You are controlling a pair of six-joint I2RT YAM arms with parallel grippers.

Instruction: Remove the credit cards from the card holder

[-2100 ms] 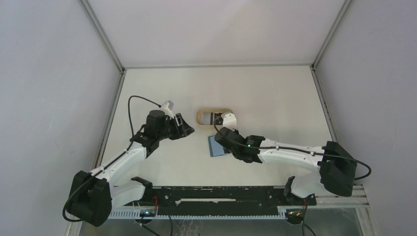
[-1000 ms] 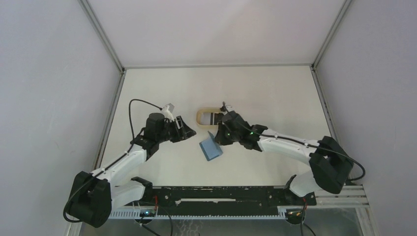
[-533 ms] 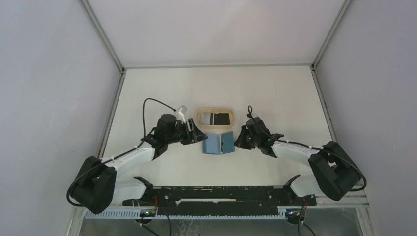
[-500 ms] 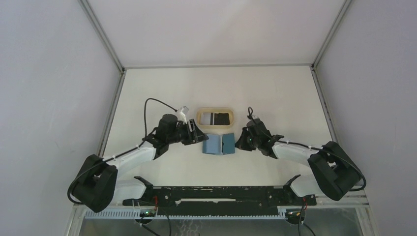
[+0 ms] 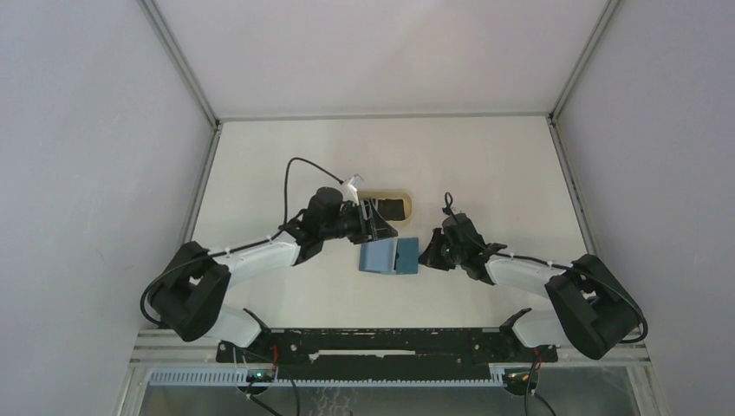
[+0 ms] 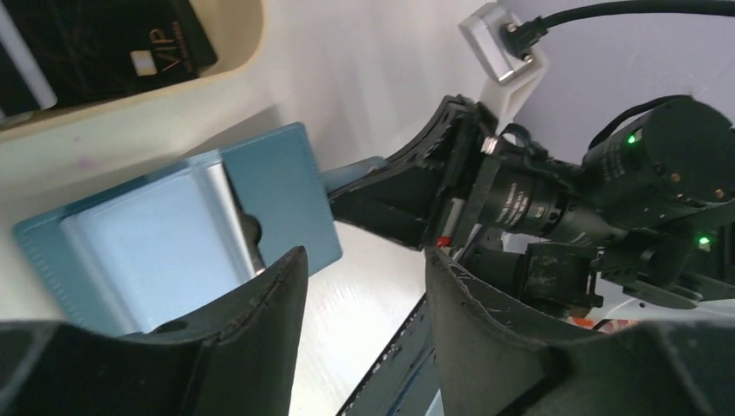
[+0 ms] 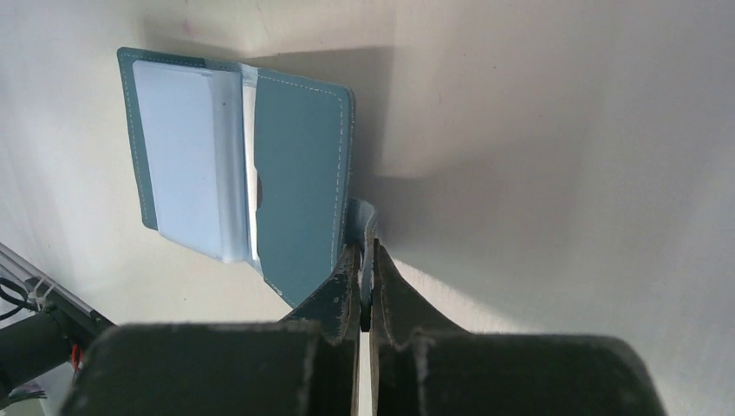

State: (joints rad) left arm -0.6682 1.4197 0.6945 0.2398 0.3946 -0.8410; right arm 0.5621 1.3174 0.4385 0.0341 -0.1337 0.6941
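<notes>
White table, black card in tan tray, right claw gripping card holder

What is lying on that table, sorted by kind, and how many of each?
card holder: 1
tray: 1
cards in the tray: 2, a black card and a white card, only a sliver showing
Total: 4

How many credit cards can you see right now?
2. A black card lies in the tan tray, and a sliver of a white card shows beside it. More may be hidden inside the card holder.
</notes>
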